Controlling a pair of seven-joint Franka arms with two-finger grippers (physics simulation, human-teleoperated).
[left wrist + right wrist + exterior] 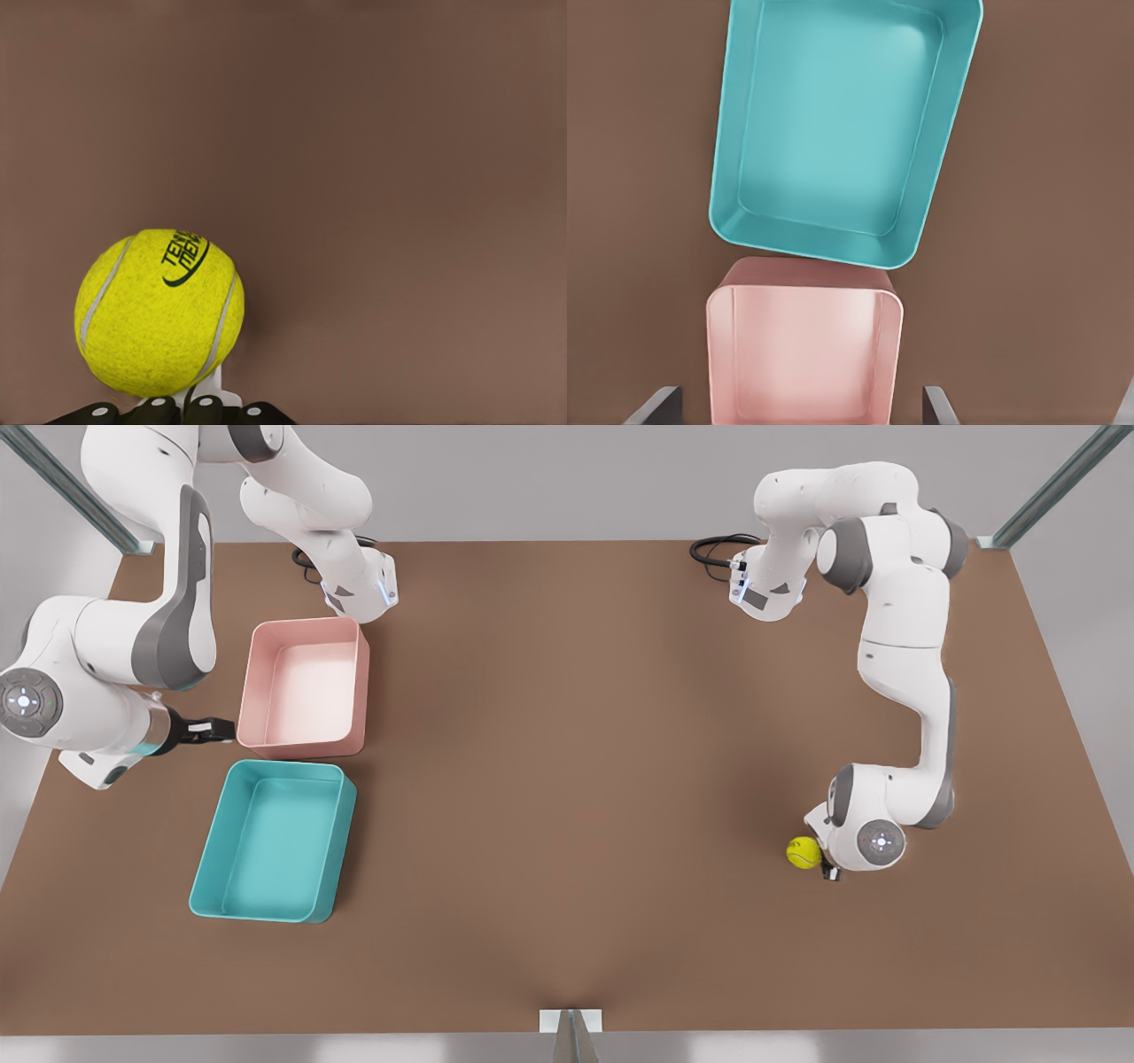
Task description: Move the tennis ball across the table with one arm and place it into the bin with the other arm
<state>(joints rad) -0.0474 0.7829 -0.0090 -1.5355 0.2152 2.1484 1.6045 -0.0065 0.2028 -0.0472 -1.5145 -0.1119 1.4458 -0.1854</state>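
The yellow-green tennis ball (803,852) rests on the brown table (576,779) toward 4 o'clock. The empty teal bin (205,868) sits flat toward 8 o'clock.

Evenly and softly lit from above, with faint blurred shadows under the arms on the table (567,779), a dim shadow beside the ball (159,310), mild sheen inside the bin (842,124), no glare.

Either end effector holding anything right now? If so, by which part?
Nothing clearly held. Left end effector sits against the tennis ball on the table; its grip cannot be told. Right end effector is open over the pink bin.
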